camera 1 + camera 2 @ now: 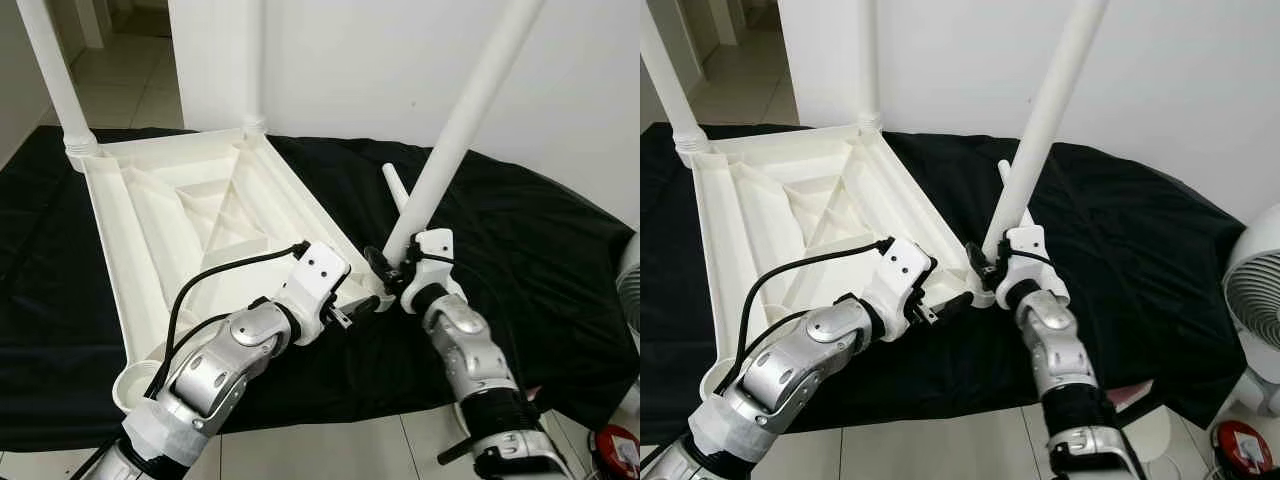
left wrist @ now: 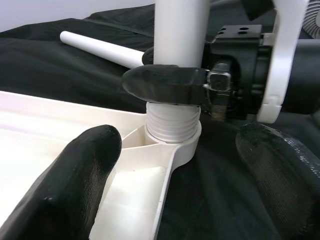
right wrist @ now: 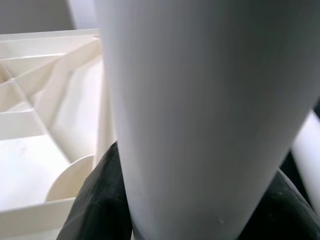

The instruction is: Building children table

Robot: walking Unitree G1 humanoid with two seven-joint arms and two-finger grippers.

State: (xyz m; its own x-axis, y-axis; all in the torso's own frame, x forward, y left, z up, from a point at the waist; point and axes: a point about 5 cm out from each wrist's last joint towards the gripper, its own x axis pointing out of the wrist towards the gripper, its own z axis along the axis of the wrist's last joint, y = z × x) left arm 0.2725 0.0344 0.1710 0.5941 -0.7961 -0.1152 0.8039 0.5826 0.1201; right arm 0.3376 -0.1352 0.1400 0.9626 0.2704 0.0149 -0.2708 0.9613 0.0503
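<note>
This looks like a room in a home. A black cloth is spread over a low bed-like surface that stands against a plain white wall. Pale glossy floor tiles run along its near edge, and past its far left corner a tiled passage leads off. A white electric fan stands on the floor at the right.

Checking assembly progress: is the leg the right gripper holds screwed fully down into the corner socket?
No: in the left wrist view, threads of the leg are exposed above the corner socket.
</note>
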